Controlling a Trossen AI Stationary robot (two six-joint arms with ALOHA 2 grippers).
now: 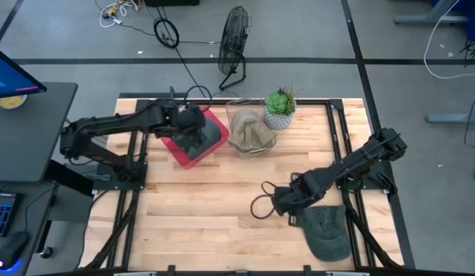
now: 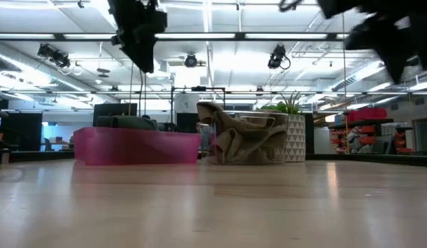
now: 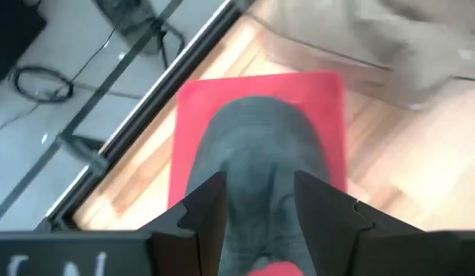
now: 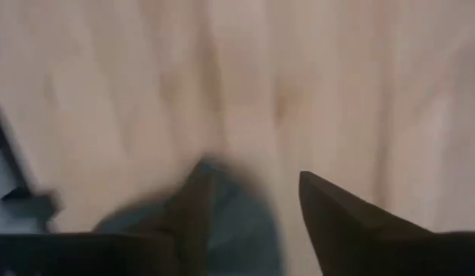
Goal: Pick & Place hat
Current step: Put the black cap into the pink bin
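A dark green hat (image 1: 327, 229) lies flat on the table near its near right corner. A second dark green hat (image 1: 198, 140) lies in a pink bin (image 1: 176, 148) on the far left; it fills the bin (image 3: 329, 115) in the left wrist view (image 3: 257, 146). My left gripper (image 3: 257, 180) hangs open above that hat, high over the bin (image 2: 141, 62). My right gripper (image 1: 283, 202) is open, raised off the table just left of the near hat, whose blurred edge (image 4: 145, 226) shows under one finger.
A tan hat (image 1: 251, 132) is slumped in a clear container beside the bin, with a potted plant (image 1: 280, 107) in a patterned white pot to its right. A black cable loop (image 1: 260, 205) hangs from my right arm. Bare wood spreads across the table's middle and near left.
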